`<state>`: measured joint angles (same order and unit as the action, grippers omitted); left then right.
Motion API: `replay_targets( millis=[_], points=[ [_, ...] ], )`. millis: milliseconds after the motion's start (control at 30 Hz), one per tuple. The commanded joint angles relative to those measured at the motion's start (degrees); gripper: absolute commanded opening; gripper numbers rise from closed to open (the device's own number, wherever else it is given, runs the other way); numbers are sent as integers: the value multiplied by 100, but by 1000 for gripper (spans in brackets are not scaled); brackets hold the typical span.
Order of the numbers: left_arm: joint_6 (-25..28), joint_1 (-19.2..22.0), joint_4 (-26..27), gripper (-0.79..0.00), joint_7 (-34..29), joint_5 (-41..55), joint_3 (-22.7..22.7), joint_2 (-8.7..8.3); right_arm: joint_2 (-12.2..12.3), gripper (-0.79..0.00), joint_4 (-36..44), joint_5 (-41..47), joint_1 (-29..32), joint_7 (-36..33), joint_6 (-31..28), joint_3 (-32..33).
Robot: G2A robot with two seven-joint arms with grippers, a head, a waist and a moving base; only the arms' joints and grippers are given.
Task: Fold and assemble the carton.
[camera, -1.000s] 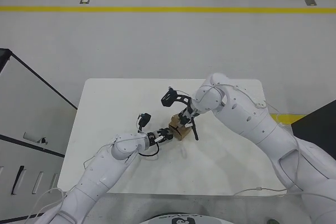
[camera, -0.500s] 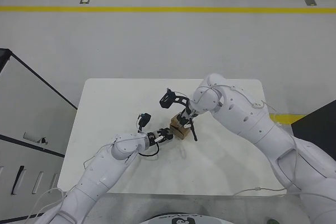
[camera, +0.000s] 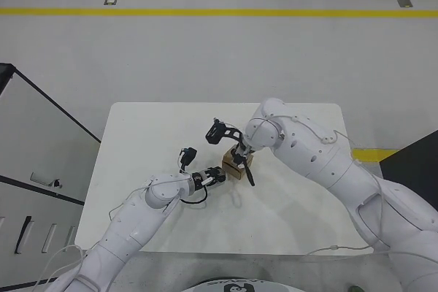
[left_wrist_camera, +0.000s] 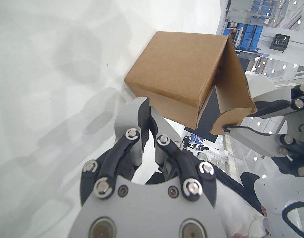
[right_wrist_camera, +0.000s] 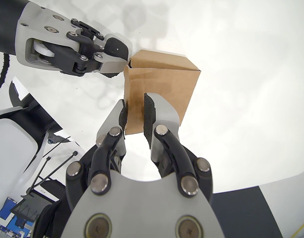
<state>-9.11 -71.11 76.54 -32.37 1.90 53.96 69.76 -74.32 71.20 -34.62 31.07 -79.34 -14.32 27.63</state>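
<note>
A small brown carton (camera: pixel 234 166) sits near the middle of the white table (camera: pixel 299 219), partly folded with one side flap standing out. In the left wrist view the carton (left_wrist_camera: pixel 176 75) has my left gripper (left_wrist_camera: pixel 149 121) shut just beside its near lower edge. In the right wrist view my right gripper (right_wrist_camera: pixel 134 117) is partly open around the carton's (right_wrist_camera: pixel 164 85) side flap, with the flap between the pads. From above, the left gripper (camera: pixel 219 176) is at the carton's left side and the right gripper (camera: pixel 242 162) at its far edge.
The table's bare surface surrounds the carton on all sides. A grey cabinet with a dark edge (camera: pixel 29 139) stands beside the table's left edge. A dark floor patch (camera: pixel 423 160) lies past the right edge.
The right arm has shifted slightly to the left, its fingers apart around the flap. The carton has turned a little. The left arm has kept still.
</note>
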Motion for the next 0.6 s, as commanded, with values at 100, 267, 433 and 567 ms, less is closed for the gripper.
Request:
replay_targets(
  millis=[100, 267, 433, 567],
  points=[
    [0, 0, 0, -785, 0, 0, 0, 0, -30, -597, 2, -37, 2, -31, -56, -29],
    [0, 0, 0, -785, 0, 0, 0, 0, -61, -548, -18, -80, 16, -69, -111, -71],
    [0, 0, 0, -785, 0, 0, 0, 0, -97, -560, -33, -167, 17, -78, -128, -115],
    [0, 0, 0, -785, 0, 0, 0, 0, -123, -548, -35, -243, 18, -55, -105, -133]
  ],
)
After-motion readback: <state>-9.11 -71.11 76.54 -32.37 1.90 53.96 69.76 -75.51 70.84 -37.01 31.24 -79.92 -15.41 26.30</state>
